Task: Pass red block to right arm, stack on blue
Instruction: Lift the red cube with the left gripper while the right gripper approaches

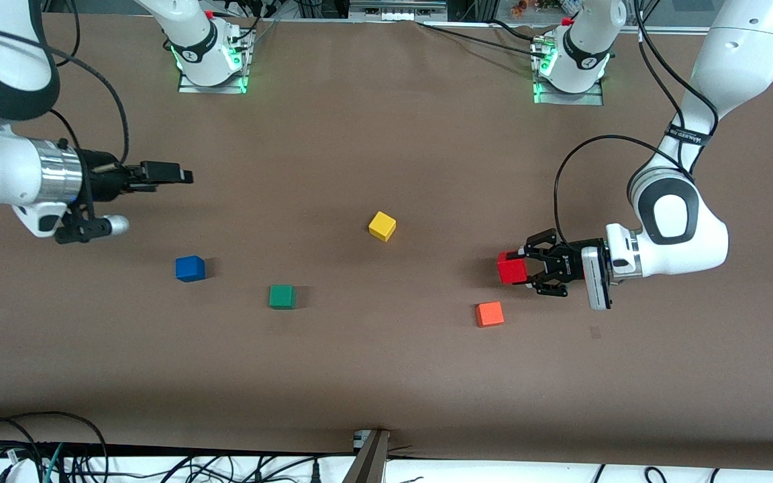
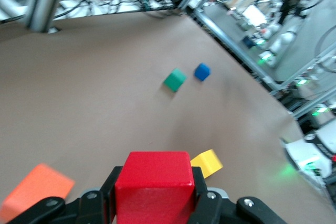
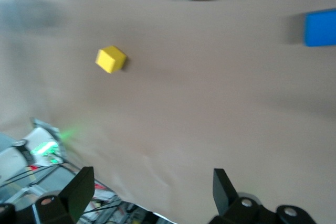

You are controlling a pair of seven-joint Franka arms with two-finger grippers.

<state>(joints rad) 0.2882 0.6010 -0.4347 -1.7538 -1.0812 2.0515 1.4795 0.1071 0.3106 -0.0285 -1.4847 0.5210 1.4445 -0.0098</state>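
Observation:
My left gripper (image 1: 519,267) is shut on the red block (image 1: 512,268) and holds it well above the table, beside the orange-red cube. In the left wrist view the red block (image 2: 153,184) fills the space between the claw fingers (image 2: 105,195). The blue cube (image 1: 190,268) sits on the table toward the right arm's end; it also shows in the left wrist view (image 2: 202,71) and the right wrist view (image 3: 320,28). My right gripper (image 1: 185,176) is open and empty in the air over bare table near the blue cube; its fingers stand wide apart in the right wrist view (image 3: 152,182).
A green cube (image 1: 282,296) lies beside the blue one, slightly nearer the front camera. A yellow cube (image 1: 382,226) sits mid-table. An orange-red cube (image 1: 489,314) lies on the table nearer the front camera than the spot under the red block. The arm bases (image 1: 211,64) stand at the table's back edge.

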